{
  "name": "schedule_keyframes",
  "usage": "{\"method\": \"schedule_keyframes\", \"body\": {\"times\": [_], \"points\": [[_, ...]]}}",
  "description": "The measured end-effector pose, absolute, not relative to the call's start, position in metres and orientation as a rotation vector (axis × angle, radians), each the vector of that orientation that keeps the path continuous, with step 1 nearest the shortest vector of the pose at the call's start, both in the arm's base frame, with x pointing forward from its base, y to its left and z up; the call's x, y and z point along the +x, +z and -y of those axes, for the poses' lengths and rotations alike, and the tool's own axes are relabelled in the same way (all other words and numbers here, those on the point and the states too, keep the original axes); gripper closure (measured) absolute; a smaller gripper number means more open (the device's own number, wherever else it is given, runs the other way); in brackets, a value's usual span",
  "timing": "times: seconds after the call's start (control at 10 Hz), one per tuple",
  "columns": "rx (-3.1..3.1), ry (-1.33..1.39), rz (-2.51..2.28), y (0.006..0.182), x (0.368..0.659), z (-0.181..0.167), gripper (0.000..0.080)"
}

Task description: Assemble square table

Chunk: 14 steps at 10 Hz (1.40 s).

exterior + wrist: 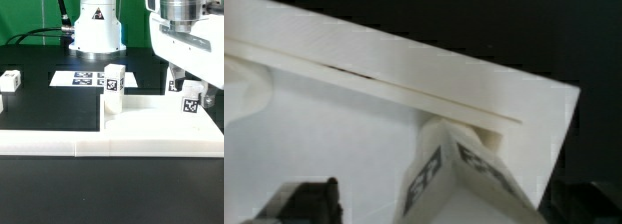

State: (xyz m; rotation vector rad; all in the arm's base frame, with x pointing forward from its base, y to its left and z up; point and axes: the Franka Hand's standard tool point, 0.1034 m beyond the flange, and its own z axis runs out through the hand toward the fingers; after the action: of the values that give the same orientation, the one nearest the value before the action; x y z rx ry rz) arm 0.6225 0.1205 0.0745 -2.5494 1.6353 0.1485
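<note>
One leg post [192, 102], likely light and stiff, stands at the slab's [150, 120] 3 o'clock edge between wide-open gripper [448, 205] jaws; grasp mid-height.

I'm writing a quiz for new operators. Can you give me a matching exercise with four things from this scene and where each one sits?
Things:
1 middle leg post
2 left leg post
3 right leg post
4 marker board

Places:
a flat on the black table, behind the square slab
b between the open fingers
c upright at the slab's corner
d alone on the black table, away from the slab

Pairs: 1-c; 2-d; 3-b; 4-a
</note>
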Motion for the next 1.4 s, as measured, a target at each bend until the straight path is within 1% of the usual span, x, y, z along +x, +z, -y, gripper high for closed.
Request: {"method": "schedule_keyframes", "body": {"times": [0.5, 0.7, 0.9, 1.0, 1.1, 1.2, 1.3, 1.4], "points": [[-2.766, 0.119, -1.204, 0.0738, 0.6226, -0.1203, 0.0151], [-2.923, 0.051, -0.837, 0.0708, 0.6286, -0.1180, 0.0151], [-2.929, 0.016, -0.802, 0.0689, 0.6294, -0.1186, 0.0151], [-2.929, 0.016, -0.801, 0.0688, 0.6294, -0.1184, 0.0279], [-2.917, 0.018, -0.836, 0.0689, 0.6294, -0.1187, 0.0428], [-2.889, 0.024, -0.929, 0.0688, 0.6294, -0.1191, 0.0428], [-2.854, 0.030, -1.031, 0.0688, 0.6294, -0.1192, 0.0509], [-2.836, 0.033, -1.079, 0.0688, 0.6294, -0.1192, 0.0509]]}}
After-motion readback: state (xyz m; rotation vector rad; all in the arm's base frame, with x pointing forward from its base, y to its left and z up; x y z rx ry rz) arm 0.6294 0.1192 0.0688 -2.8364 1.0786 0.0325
